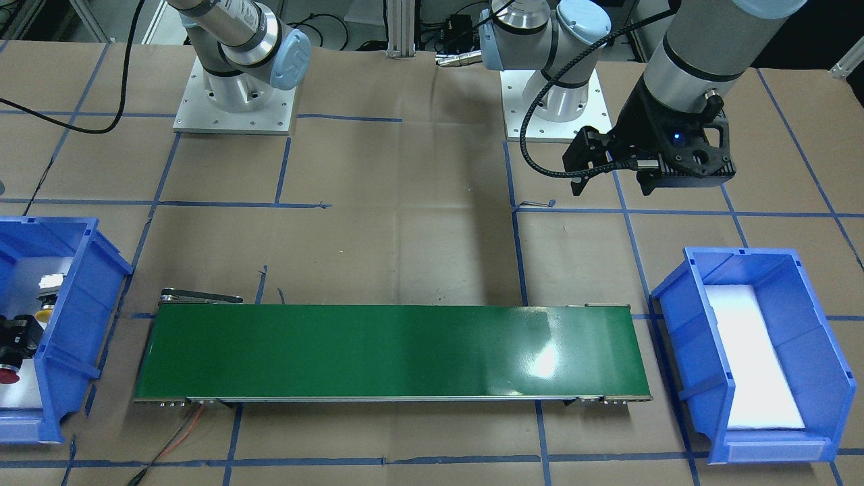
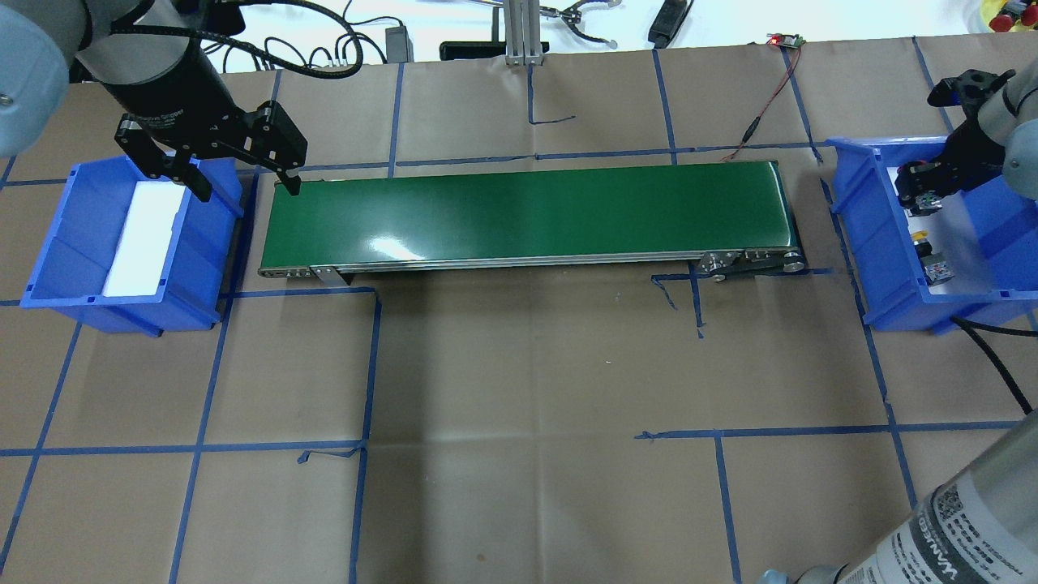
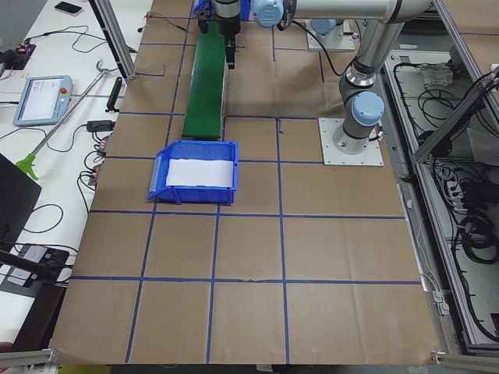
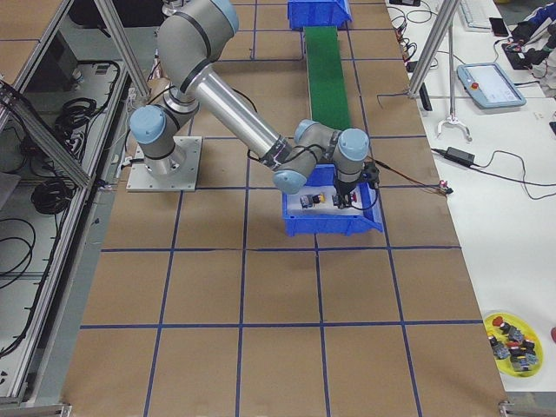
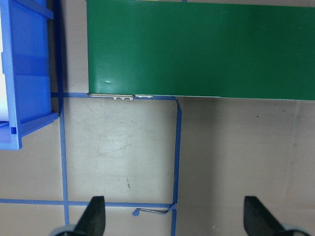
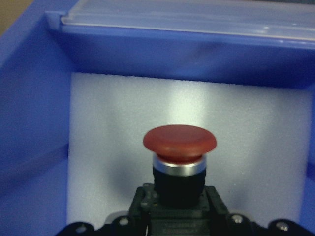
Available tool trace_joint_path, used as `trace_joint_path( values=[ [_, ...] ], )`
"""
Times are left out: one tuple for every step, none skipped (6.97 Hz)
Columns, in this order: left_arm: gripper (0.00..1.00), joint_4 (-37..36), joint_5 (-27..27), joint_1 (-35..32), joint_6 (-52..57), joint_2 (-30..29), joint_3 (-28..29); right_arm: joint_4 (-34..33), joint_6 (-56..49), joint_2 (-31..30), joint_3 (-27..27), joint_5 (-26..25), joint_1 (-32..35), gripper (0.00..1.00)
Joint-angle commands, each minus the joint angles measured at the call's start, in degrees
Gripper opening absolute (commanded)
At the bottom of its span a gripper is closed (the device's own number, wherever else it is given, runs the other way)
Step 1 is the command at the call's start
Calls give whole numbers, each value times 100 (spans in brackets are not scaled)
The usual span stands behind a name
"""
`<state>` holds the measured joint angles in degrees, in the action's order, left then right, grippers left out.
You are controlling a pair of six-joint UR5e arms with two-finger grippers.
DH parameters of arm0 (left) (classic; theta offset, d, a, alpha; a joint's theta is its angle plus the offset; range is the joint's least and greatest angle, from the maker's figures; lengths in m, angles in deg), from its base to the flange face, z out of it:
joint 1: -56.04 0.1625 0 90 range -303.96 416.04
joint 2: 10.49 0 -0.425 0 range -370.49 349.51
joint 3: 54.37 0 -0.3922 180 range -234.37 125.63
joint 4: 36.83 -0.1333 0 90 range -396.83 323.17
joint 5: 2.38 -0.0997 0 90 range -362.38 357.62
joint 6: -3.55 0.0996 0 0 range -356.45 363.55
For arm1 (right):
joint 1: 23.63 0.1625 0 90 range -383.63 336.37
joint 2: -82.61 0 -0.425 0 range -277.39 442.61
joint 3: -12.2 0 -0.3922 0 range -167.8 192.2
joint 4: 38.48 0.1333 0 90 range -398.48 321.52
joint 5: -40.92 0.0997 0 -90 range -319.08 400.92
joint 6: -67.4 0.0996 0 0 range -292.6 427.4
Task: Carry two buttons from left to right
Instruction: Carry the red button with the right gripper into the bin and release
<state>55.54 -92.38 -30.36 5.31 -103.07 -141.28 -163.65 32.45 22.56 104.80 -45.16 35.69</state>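
Clamping the red mushroom-cap push-button [image 6: 179, 140] by its black collar, the right gripper [image 2: 920, 188] is sitting closed inside the foam-lined blue plastic bin [image 2: 859, 235] at right, probably to set it down there. The yellow mushroom-cap push-button [image 1: 46, 314] is lying beside it. The left gripper [image 5: 177, 216] is hovering open by the belt's left end, likely positioned to receive.

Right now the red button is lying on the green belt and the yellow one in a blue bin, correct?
No. The red button is in the blue bin with the yellow button, not on the green belt; the right wrist view shows it.
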Motion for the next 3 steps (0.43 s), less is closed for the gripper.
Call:
trace_joint_path(
  values=[
    [100, 0, 9, 0, 0, -6, 7, -16, 15, 46, -5, 65, 9, 96],
    [100, 0, 9, 0, 0, -6, 16, 2, 15, 37, -40, 153, 0, 99],
    [100, 0, 9, 0, 0, -14, 25, 37, 24, 20, -58, 145, 0, 99]
  ],
)
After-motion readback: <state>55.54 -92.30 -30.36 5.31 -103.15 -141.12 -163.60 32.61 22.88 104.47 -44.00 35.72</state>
